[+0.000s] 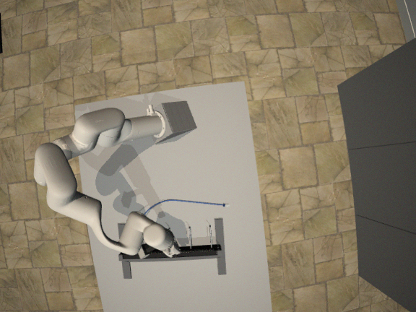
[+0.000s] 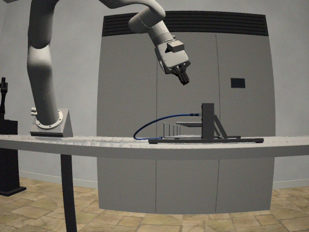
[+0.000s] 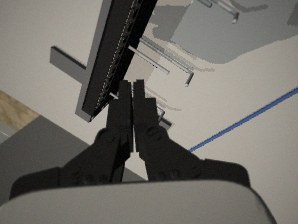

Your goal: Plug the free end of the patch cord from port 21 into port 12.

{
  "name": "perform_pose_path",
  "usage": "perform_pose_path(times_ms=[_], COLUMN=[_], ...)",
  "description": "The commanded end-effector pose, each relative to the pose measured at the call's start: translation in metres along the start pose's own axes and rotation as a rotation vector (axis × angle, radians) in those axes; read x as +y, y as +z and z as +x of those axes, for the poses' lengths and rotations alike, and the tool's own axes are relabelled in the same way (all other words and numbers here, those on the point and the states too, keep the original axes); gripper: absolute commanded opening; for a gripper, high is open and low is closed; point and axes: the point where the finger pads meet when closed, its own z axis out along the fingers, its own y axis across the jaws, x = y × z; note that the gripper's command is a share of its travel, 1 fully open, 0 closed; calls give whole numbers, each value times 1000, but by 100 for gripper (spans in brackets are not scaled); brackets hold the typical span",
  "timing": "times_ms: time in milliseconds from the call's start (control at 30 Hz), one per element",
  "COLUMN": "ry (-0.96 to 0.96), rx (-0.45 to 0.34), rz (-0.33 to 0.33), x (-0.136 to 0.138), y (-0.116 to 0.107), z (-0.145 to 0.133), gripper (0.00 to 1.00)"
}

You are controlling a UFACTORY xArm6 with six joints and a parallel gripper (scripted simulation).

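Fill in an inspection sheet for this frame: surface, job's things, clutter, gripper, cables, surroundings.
Surface: grey table carrying the arm's base and the rack.
Job's things: rack stands near one end of the table; port numbers unreadable.
Clutter: nothing seen.
Gripper: gripper shut, holding nothing, high above the rack, pointing down.
Cables: blue cord has one end plugged into the rack and arcs down to the table; its free end lies on the table, away from the rack.
Surroundings: tiled floor, large grey cabinet behind the table.
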Motion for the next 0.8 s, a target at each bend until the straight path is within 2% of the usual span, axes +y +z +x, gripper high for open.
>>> perform_pose_path(times_ms=[0, 200, 267, 300, 333, 400, 767], ry=[132, 280, 280, 337, 361, 386, 584], rx=[-17, -34, -34, -35, -34, -33, 14], rz=[-91, -196, -196, -240, -259, -280, -458], x=[-13, -14, -14, -12, -11, -9, 22], y=[4, 6, 6, 6, 6, 6, -1], z=[-39, -100, -100, -126, -137, -150, -256], gripper=[0, 0, 0, 0, 0, 0, 0])
